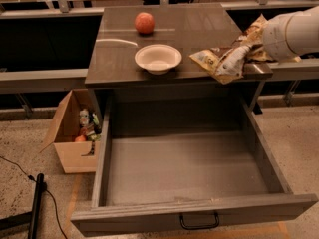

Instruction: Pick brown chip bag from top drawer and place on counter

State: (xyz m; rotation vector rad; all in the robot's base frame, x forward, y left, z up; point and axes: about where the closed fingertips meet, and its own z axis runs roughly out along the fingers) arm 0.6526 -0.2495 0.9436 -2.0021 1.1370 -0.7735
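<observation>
The brown chip bag (pixel 222 62), crumpled with cream and tan panels, hangs over the front right corner of the counter (pixel 194 29), its lower end at the counter's front edge. My gripper (pixel 250 45), at the end of the white arm coming in from the right, is shut on the bag's right end; the bag hides most of the fingers. The top drawer (pixel 184 168) stands pulled fully open below, its flat bottom bare, with the black handle (pixel 199 222) on its front.
A white bowl (pixel 158 58) sits at the counter's front middle, just left of the bag. A red-orange ball (pixel 144 22) lies further back. A cardboard box (pixel 67 133) with small items stands on the floor at the left. A black pole (pixel 36 203) lies bottom left.
</observation>
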